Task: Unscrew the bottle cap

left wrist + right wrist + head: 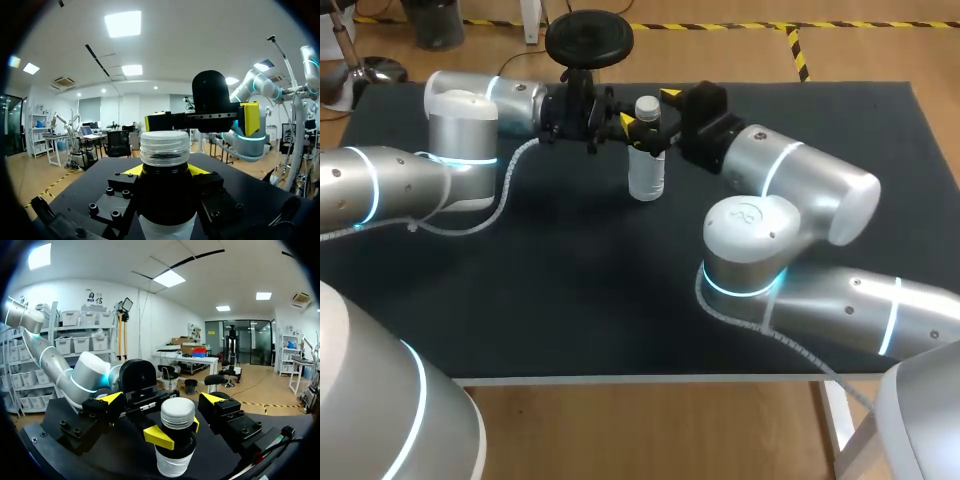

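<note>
Locate the bottle upright on the black table, toward its far edge, between the two arms. The left gripper is clamped on the dark band just below the cap, one yellow tip on each side. The right gripper stands with its fingers wide apart at cap height. They flank the cap without touching it.

Expect a small, light bottle with a thin clear wall – it would likely flex or dent under hard pressure, so treat the stiffer neck band as the correct anchor point. The cap is ribbed around its side, which should give good purchase; its flat top offers none.

Close the right fingers on the ribbed side wall only, level and centred. Watch for the bottle turning inside the left grip – a light body resists torque poorly.
</note>
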### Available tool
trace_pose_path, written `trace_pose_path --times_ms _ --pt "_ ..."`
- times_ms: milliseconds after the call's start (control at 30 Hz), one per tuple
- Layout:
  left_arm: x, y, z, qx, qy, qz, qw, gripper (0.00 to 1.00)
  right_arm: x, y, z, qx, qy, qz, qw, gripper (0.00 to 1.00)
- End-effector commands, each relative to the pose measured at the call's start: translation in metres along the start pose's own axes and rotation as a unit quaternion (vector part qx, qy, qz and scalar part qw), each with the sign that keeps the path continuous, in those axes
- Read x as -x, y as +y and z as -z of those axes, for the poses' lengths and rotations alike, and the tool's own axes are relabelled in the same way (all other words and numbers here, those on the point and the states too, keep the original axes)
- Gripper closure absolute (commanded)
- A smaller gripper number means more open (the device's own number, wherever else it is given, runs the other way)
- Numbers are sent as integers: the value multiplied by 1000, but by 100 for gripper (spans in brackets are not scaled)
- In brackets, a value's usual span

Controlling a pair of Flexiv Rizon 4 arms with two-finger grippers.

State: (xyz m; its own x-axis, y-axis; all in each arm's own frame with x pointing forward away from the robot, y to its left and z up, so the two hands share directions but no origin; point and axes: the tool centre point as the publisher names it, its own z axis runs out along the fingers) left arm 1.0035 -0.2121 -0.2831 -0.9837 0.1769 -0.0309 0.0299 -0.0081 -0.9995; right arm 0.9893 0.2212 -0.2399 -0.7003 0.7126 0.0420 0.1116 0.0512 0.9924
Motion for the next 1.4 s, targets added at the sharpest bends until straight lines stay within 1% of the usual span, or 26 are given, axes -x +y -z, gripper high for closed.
trace_pose_path --times_ms 33,767,800,833,867,900,967,1067,1133,1200,1233,1300,1400 --pt "0 0 -1 0 -1 0 1000 100 1 -2 -5 2 -1 -5 1000 0" --pt "0 0 -1 0 -1 0 1000 100 3 -4 -13 4 3 -8 1000 0" --pt "0 0 -1 0 -1 0 1000 100 3 -4 -13 4 3 -8 1000 4" --pt "0 0 -1 0 -1 0 1000 100 3 -4 -14 4 2 -8 1000 14" --pt "0 0 -1 0 -1 0 1000 100 4 -4 -15 4 2 -7 1000 29" --pt "0 0 -1 0 -1 0 1000 100 4 -4 -15 4 2 -7 1000 51" --pt "0 0 -1 0 -1 0 1000 100 5 -4 -15 4 2 -6 1000 56" --pt "0 0 -1 0 -1 0 1000 100 5 -4 -16 4 3 -5 1000 58" --pt "0 0 -1 0 -1 0 1000 100 5 -5 -16 5 3 -5 1000 62" --pt "0 0 -1 0 -1 0 1000 100 6 -5 -17 5 3 -4 1000 70" --pt "0 0 -1 0 -1 0 1000 100 7 -5 -17 5 3 -4 1000 78" --pt "0 0 -1 0 -1 0 1000 100 8 -5 -17 5 3 -5 1000 89" --pt "0 0 -1 0 -1 0 1000 100 10 -6 -16 4 2 -5 1000 100"
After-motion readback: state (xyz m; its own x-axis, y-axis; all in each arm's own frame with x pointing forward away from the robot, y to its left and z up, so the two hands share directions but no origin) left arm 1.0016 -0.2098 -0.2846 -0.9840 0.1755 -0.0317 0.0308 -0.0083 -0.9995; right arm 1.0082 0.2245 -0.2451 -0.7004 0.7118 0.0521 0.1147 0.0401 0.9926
